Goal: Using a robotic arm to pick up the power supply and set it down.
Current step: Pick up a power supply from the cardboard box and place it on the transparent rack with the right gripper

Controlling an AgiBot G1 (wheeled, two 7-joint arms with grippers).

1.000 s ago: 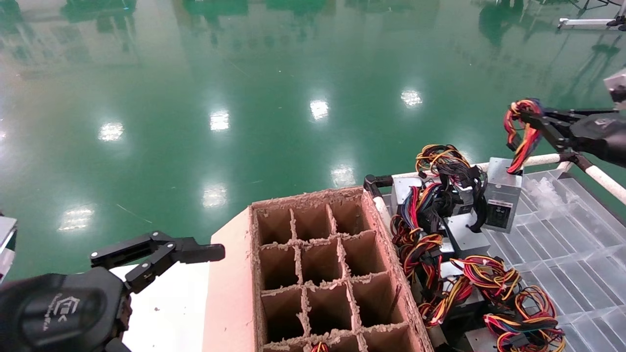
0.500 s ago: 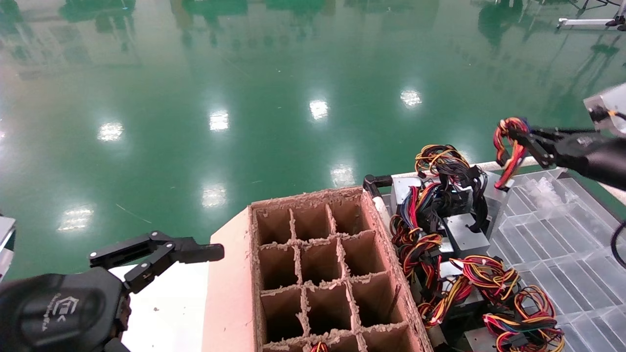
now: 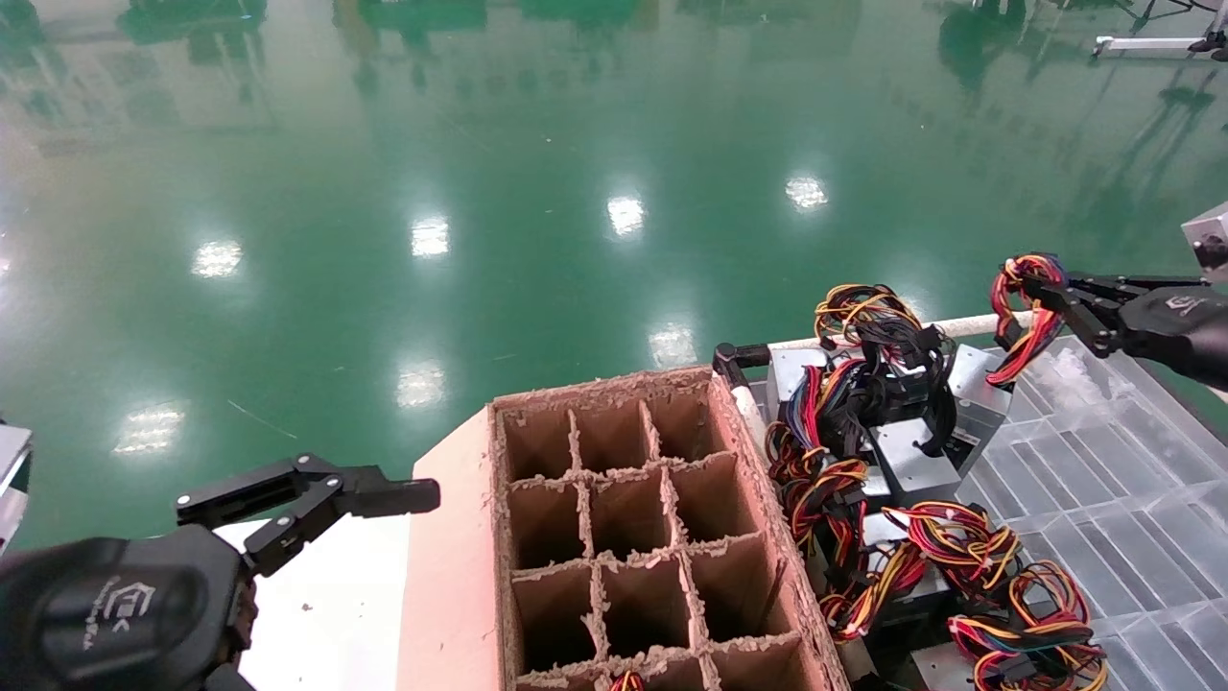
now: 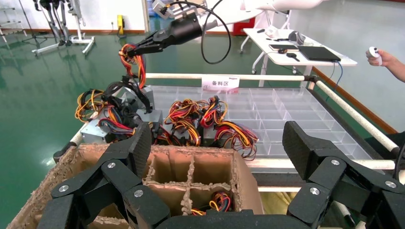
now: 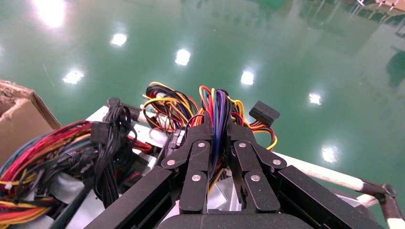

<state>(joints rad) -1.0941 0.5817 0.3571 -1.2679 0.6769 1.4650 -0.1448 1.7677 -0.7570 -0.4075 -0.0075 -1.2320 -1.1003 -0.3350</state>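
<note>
Gripping: right gripper (image 3: 1046, 297) at the far right of the head view has its fingers pinched tight on the red, yellow and orange wire bundle (image 3: 1019, 312); in the right wrist view the wires run straight between the closed fingers (image 5: 198, 171).
Power supply: the grey box (image 3: 977, 392) sits low at centre right of the frame, tipped against its neighbours on the clear tray (image 3: 1103, 451), hanging from those wires; whether it touches the tray I can't tell.
Doing it well: I'd say a cable hold lets the box swing, so go slow and steady and watch for snags on the black wires (image 3: 897, 350) just beside it.
Left gripper: parked at lower left (image 3: 317, 499), fingers spread wide, holding nothing.
Cardboard box: brown box with grid dividers (image 3: 614, 518), centre bottom; cells look mostly bare, though coloured wires peek from one at the very bottom edge (image 3: 625, 681).
Tray contents: several grey units and tangled wire coils (image 3: 959, 547) crowd its left part, nearest the box.
</note>
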